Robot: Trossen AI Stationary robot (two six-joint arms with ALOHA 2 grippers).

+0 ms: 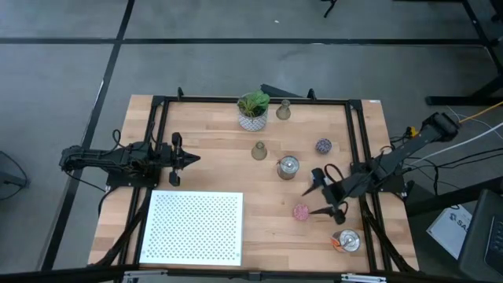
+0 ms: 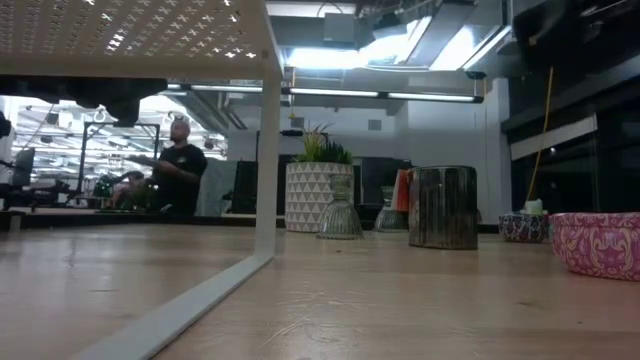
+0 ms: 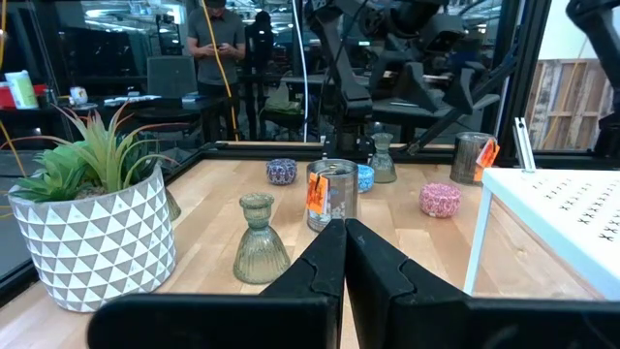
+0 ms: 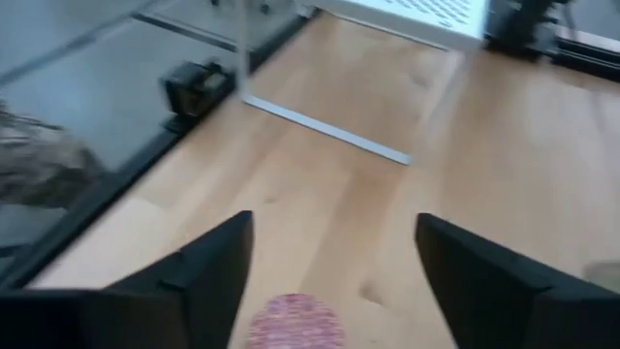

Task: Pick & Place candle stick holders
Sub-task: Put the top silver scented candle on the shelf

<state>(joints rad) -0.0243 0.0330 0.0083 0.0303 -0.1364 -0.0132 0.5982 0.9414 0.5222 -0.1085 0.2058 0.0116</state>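
Your pink holder (image 1: pixel 301 211) sits on the bench (image 1: pixel 212 169) near its right side, just in front of the right tool (image 1: pixel 314 200), whose fingers are spread wide well above the bench. A silver holder (image 1: pixel 288 166) stands just behind, a second silver one (image 1: pixel 346 240) nearer the front edge. The left tool (image 1: pixel 187 159) waits at the left, fingers pressed together, beside the white perforated stand (image 1: pixel 194 227).
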